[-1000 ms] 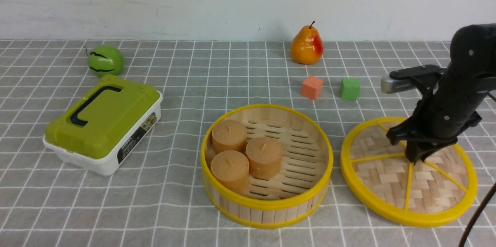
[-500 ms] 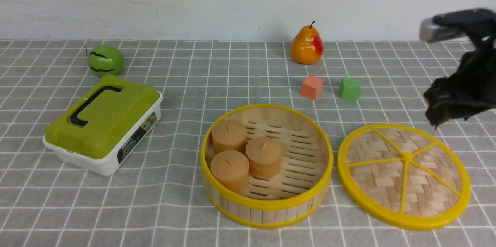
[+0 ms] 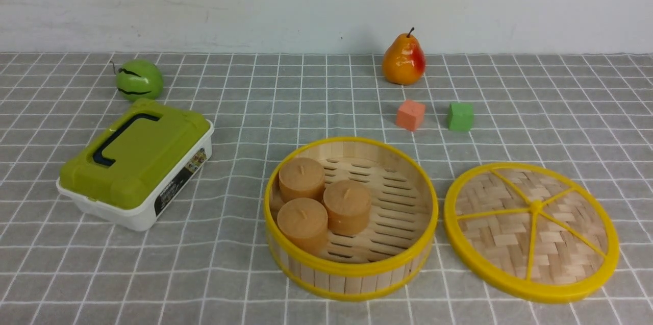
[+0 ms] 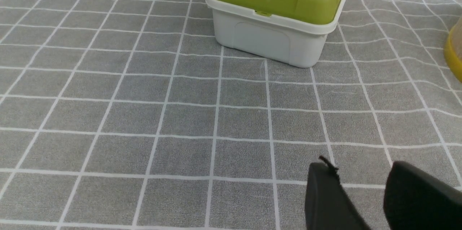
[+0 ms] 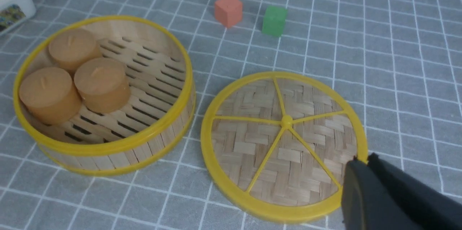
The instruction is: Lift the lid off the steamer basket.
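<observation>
The steamer basket (image 3: 352, 279) is standing open on the grey checked cloth (image 3: 306, 100). It is holding three tan cylinders (image 3: 326, 207), which are crowding together in its left half and leaving the slatted floor bare on the right. Well to the basket's left, a white box (image 3: 168, 195) is sitting with its green lid (image 3: 135, 156) closed, hiding any contents.

The lid (image 3: 510, 233) is lying flat on the cloth just right of the basket, with a narrow strip of cloth showing between the two yellow rims. Its knob and spokes are facing up, and one spoke is pointing almost straight toward the robot.

The left gripper (image 4: 357, 166) is hanging over bare cloth left of the basket, fingers spread and holding nothing. The right gripper (image 5: 362, 161) is raised high and clear of the lid, its fingers appearing pressed together around nothing.
</observation>
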Action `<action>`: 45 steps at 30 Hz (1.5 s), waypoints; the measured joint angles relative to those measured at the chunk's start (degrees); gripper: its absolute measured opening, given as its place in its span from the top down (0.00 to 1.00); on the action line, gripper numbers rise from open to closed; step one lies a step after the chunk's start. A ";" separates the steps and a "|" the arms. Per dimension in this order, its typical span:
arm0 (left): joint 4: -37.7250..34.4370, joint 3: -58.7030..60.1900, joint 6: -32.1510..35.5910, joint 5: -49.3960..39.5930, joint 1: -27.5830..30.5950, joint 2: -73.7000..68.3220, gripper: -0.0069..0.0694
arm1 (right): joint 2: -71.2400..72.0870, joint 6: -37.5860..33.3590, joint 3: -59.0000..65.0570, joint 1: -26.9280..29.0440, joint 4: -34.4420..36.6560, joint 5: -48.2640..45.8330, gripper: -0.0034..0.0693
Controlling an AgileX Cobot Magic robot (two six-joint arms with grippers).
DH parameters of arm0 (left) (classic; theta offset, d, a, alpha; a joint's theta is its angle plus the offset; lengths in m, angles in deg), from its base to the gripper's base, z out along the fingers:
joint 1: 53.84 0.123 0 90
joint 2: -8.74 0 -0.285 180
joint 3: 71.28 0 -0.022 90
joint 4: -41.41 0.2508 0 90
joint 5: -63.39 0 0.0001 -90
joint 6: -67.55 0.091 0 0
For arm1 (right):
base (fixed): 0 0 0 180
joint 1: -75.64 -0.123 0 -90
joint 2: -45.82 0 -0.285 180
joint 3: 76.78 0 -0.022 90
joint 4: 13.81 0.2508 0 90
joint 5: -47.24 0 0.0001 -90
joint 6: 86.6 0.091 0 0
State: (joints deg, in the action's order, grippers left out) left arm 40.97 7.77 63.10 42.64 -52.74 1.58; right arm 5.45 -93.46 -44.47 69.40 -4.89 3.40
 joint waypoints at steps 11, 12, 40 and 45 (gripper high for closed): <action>0.00 0.00 0.00 0.00 0.00 0.00 0.60 | 13.44 0.24 9.88 0.00 0.80 5.39 0.97; 0.00 0.00 0.00 0.00 0.00 0.00 0.60 | 13.73 0.24 9.88 0.00 0.80 4.71 0.97; 0.00 0.00 0.00 0.04 0.00 0.00 0.60 | 32.63 13.56 46.45 7.70 -9.41 28.03 0.93; 0.00 0.00 0.00 0.04 0.00 0.00 0.60 | 33.18 13.91 46.39 8.52 -10.35 24.26 0.93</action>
State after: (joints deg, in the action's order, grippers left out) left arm 40.97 7.77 63.10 42.69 -52.74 1.58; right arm 38.62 -79.55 1.92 77.92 -15.25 27.66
